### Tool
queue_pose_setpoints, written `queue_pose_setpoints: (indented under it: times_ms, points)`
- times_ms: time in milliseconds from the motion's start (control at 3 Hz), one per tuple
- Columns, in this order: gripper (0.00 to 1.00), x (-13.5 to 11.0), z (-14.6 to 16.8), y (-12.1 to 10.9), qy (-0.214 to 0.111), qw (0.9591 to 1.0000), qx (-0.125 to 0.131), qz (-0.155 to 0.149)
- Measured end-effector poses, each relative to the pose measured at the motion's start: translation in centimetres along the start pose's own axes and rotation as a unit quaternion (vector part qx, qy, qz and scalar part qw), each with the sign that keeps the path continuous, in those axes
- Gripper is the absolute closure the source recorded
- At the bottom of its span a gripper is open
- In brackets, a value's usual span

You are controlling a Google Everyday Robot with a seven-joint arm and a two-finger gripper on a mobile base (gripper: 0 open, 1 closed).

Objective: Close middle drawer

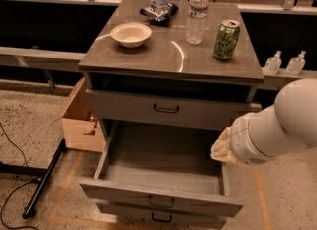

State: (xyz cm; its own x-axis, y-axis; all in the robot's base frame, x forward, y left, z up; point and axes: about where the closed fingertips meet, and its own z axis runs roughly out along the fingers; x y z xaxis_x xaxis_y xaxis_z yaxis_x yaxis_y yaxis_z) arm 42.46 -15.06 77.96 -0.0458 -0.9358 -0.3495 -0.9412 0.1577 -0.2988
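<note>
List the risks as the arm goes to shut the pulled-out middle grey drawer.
1. The gripper sits at the right side wall of the wide grey middle drawer, well behind its front; pushing from there would likely snag rather than close it.
2. The white arm is close to the right end of the uppermost grey drawer and may bump it.
3. A hard slam might topple the clear plastic water bottle or green drinks can on top.
</note>
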Motion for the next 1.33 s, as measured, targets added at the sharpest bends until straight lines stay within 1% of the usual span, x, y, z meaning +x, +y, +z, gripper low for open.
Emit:
queue_pose_setpoints:
  times_ms: [333, 667, 1000, 1333]
  points:
    - [1.00, 0.0, -0.1, 0.1, 0.001, 1.0000, -0.002, 0.000]
    - [1.00, 0.9, 1.4, 0.9, 0.000, 0.9998, -0.006, 0.019]
    - [1.00, 2.2, 5.3, 2.6, 0.003, 0.9996, -0.013, 0.026]
    - [1.00, 4.0, 9.7, 4.6, 0.007, 0.9996, -0.020, 0.021]
